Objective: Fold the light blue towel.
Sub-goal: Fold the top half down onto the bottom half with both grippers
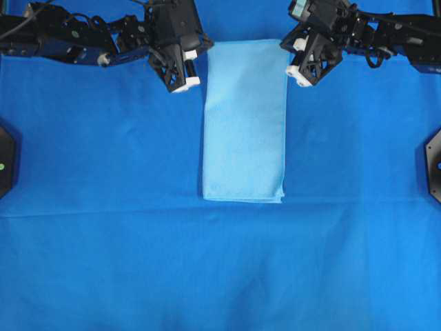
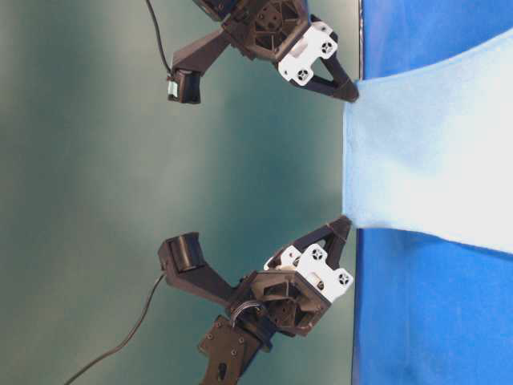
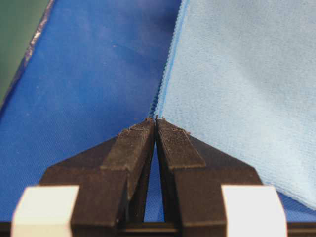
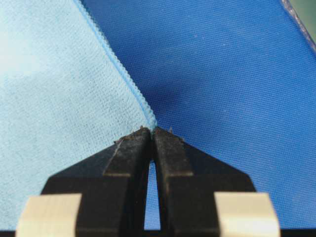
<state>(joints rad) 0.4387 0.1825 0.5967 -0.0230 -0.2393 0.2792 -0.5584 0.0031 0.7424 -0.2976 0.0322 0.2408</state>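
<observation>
Royal-blue sheet [image 1: 103, 241] covers the table. Overhead: towel [image 1: 244, 124], a tall narrow rectangle, lies on the sheet, left gripper [image 1: 185, 84] and right gripper [image 1: 298, 72] at its far corners. Table level: both corners lifted off the sheet. Wrist views: each gripper pinched shut on a hemmed corner. Best carried level, in step, toward the towel's near edge.

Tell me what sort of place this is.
Probably a robotics lab bench set up for cloth handling: a deep blue sheet covers the table, two robot arms reach in, and a light blue towel lies between the left gripper and right gripper.
</observation>
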